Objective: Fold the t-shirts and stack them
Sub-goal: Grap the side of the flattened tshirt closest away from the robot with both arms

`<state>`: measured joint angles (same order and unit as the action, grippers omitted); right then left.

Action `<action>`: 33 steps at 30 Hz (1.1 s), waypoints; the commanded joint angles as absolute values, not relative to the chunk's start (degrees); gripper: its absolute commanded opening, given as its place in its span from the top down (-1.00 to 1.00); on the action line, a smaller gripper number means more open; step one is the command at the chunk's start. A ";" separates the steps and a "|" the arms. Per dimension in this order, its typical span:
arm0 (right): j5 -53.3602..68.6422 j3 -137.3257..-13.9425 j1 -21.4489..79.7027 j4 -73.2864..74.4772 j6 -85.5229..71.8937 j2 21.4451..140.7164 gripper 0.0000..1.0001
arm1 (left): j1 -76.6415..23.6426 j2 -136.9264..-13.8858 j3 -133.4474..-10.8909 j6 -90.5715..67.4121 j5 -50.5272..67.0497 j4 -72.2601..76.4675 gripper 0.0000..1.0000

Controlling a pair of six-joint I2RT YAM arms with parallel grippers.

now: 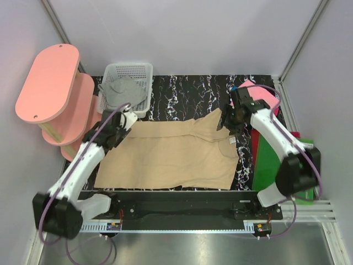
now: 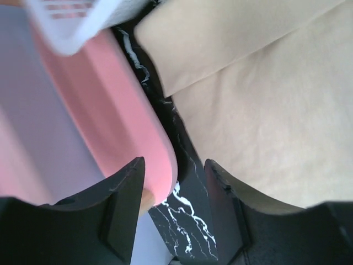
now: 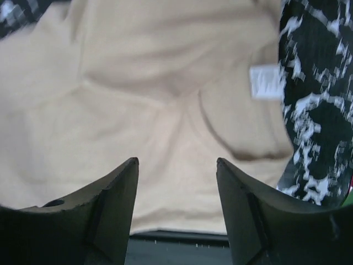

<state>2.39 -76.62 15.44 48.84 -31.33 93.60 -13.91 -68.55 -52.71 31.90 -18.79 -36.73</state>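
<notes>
The tan t-shirt (image 1: 168,157) lies spread flat on the black marbled table, its white neck label (image 1: 230,141) at the right end. It also shows in the left wrist view (image 2: 265,99) and the right wrist view (image 3: 138,110) with the label (image 3: 265,81). The grey t-shirt (image 1: 124,91) sits in the white mesh basket (image 1: 144,70). The pink t-shirt (image 1: 265,96) lies at the far right, behind the right arm. My left gripper (image 1: 126,117) is open and empty over the tan shirt's far left corner. My right gripper (image 1: 227,122) is open and empty above the shirt's collar end.
A pink three-tier shelf (image 1: 52,88) stands at the left, close to my left gripper and seen in the left wrist view (image 2: 110,110). A flat green sheet (image 1: 273,160) lies along the right side. The basket corner (image 2: 77,22) is near the shelf.
</notes>
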 commanded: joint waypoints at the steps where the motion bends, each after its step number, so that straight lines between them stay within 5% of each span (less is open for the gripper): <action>1: 2.19 -63.77 20.12 53.44 -36.01 77.46 -0.30 | -13.62 -54.08 -45.02 33.57 -13.01 -50.26 -0.06; 8: 5.62 -45.10 23.47 53.44 -45.43 58.64 -0.25 | -13.45 -38.77 -24.99 34.90 -17.23 -52.12 -0.07; 18: 5.54 -40.34 25.58 59.15 -46.23 54.05 -0.27 | -10.99 -42.27 -23.90 33.83 -19.25 -49.49 -0.08; 33: 5.71 -42.71 26.89 64.69 -45.62 53.35 -0.33 | 23.36 -49.21 -33.83 48.42 3.42 -53.26 -0.08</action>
<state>5.56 -39.86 25.76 63.33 -45.43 52.80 14.98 -45.39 -30.68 41.01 -6.48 -51.86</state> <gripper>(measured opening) 0.666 0.537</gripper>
